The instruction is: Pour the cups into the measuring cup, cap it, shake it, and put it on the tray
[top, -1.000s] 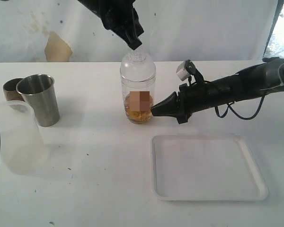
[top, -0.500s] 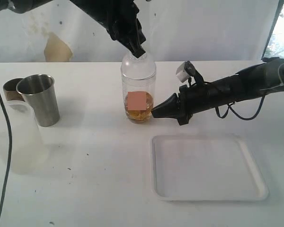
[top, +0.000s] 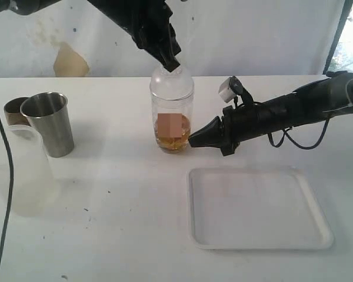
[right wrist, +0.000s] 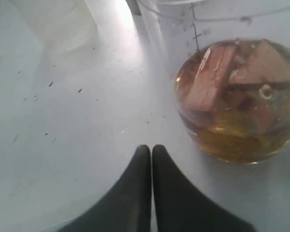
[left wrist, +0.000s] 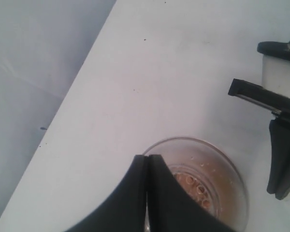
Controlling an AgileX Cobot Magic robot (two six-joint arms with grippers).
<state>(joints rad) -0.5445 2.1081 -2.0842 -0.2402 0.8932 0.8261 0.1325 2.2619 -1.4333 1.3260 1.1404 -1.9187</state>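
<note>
Clear measuring cup (top: pixel 172 106) upright, long axis vertical, left hand (top: pixel 171 63) closed at its top, right hand (top: pixel 194 141) closed beside base

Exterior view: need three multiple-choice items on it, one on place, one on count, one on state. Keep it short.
1. Place: relative to the measuring cup, the tray lies
A. under it
B. nearer the camera and to its right
C. to its left

2. Count: cups standing at the left of the view
A. one
B. two
C. three

3. State: the right hand is
A. open around the measuring cup
B. shut, tip beside the measuring cup's base
C. open above the tray

Key:
1 B, the tray sits apart from the measuring cup, lower right in the view.
2 C, the steel tumbler, wooden cup and frosted cup stand there.
3 B, the right wrist view shows its jaws pressed together next to the base.
</note>
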